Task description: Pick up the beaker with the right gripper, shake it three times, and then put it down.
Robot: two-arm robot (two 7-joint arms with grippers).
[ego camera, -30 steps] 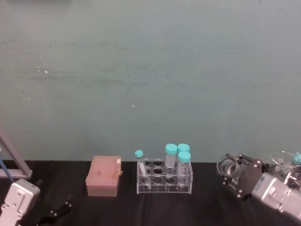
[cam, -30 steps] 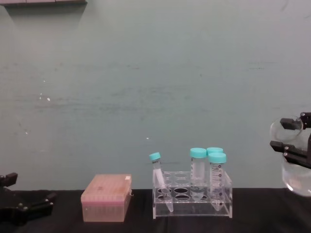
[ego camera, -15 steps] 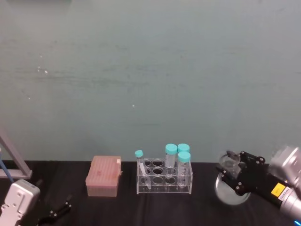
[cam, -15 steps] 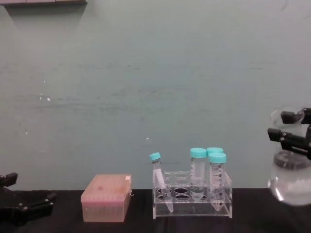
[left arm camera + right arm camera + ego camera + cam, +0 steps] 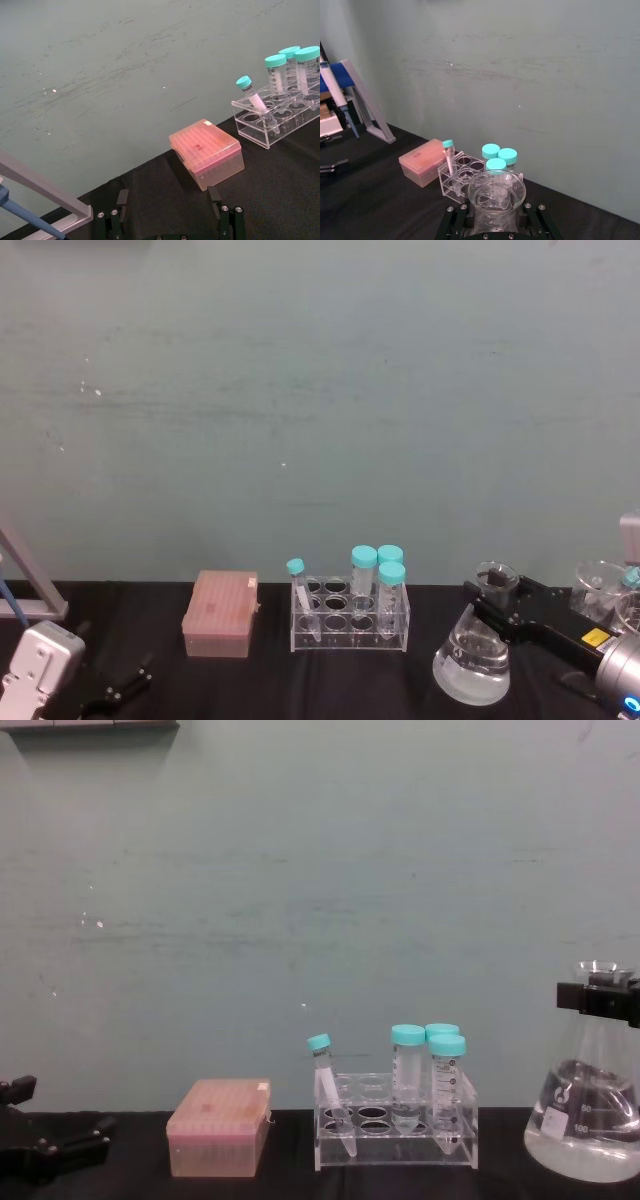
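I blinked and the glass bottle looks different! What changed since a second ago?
The right gripper turned the beaker from tipped sideways up high to upright and lower, base near the table; I cannot tell if it touches. The jaws stay shut on its neck. The tube rack, pink box and parked left gripper did not move.

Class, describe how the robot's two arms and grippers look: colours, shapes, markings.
The right gripper is black and blocky, with a yellow label and a silver-grey wrist. The left gripper has thin black fingers with silver screws, on a pale grey boxy housing.
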